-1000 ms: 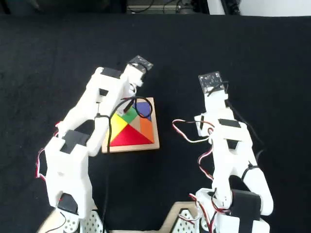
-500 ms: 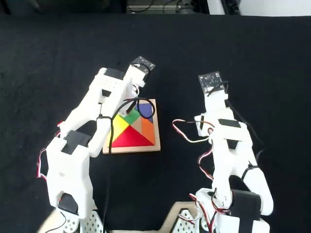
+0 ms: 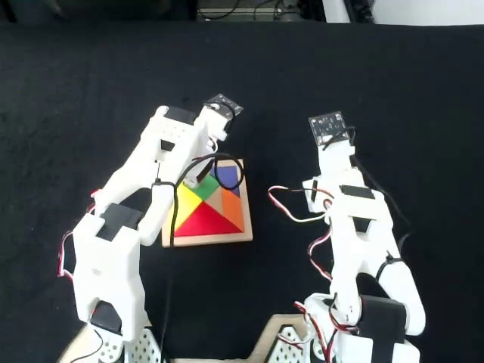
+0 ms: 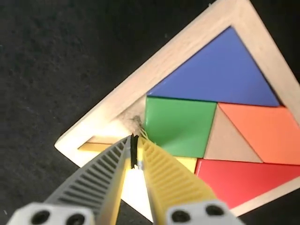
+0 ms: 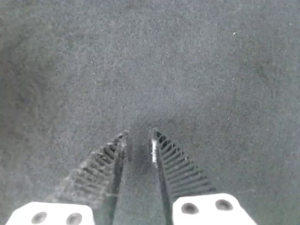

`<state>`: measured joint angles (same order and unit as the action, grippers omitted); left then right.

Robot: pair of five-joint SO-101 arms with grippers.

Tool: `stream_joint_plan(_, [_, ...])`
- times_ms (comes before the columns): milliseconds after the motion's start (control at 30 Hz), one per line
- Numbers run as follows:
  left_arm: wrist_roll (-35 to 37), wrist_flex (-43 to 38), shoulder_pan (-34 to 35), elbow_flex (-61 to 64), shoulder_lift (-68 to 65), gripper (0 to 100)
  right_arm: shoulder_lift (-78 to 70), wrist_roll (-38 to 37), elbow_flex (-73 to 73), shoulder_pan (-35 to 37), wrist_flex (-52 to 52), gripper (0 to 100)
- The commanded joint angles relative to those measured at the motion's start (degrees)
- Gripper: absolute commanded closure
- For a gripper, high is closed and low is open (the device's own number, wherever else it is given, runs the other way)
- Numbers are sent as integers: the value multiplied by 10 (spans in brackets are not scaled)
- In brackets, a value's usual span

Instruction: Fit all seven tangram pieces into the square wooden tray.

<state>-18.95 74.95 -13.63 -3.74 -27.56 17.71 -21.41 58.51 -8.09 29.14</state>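
The square wooden tray (image 4: 187, 51) holds a blue triangle (image 4: 220, 75), a green square (image 4: 178, 124), an orange piece (image 4: 262, 133), a tan triangle (image 4: 229, 143), a red triangle (image 4: 248, 176) and a yellow piece (image 4: 187, 164). My left gripper (image 4: 134, 149) is shut, with its tips in a bare wooden corner (image 4: 131, 117) of the tray beside the green square. In the high view the tray (image 3: 212, 239) lies left of centre under the left arm (image 3: 170, 144). My right gripper (image 5: 139, 137) hangs slightly open over bare black cloth, apart from the tray.
Black cloth (image 3: 363, 68) covers the table all around the tray. The right arm (image 3: 333, 136) stands to the tray's right with loose wires (image 3: 291, 204) at its side. Both arm bases sit at the near edge.
The left arm has moved a little toward the near edge. The tray has slid to the right and toward the near edge, turning slightly. The right arm has stayed still.
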Motion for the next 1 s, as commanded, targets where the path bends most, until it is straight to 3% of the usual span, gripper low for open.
stream_joint_plan(0, [3,14,-2,-6,15,970,-2,-7,-4,8,-11,917])
stream_joint_plan(200, [-5,13,6,-1,124,970,-2,-7,-4,8,-11,917])
stream_joint_plan(367, [-84,14,24,-3,222,970,-2,-7,-4,8,-11,917])
stream_joint_plan(500, [-93,18,76,1,272,970,-2,-7,-4,8,-11,917])
stream_joint_plan(667, [-113,121,191,0,323,970,-2,-7,-4,8,-11,917])
stream_joint_plan(833, [-271,261,291,33,372,970,-2,-8,-4,9,-11,917])
stream_joint_plan(967, [-410,258,371,156,419,902,-2,-8,-4,9,-11,917])
